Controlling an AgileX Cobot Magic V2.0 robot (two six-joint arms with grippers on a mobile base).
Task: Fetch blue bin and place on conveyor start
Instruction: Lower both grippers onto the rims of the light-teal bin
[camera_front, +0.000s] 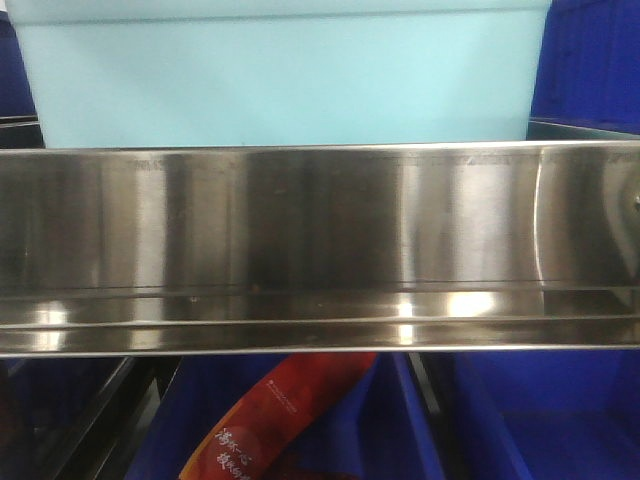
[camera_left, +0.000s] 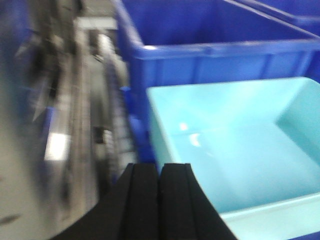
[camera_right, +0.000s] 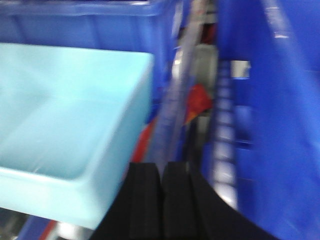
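Note:
The blue bin (camera_front: 280, 80), a pale cyan smooth tub, stands on a shelf behind a shiny steel rail in the front view. It is empty inside in the left wrist view (camera_left: 240, 145) and in the right wrist view (camera_right: 65, 125). My left gripper (camera_left: 159, 172) is shut and empty, above the bin's left near corner. My right gripper (camera_right: 161, 172) is shut and empty, just right of the bin's right wall. The conveyor start is out of view.
Dark royal-blue crates stand behind the bin (camera_left: 210, 40) and to its right (camera_right: 270, 110). The stainless-steel shelf rail (camera_front: 320, 250) fills the front view. Below it lies a blue crate with a red packet (camera_front: 280, 420). Steel shelf framing (camera_left: 75, 125) runs left of the bin.

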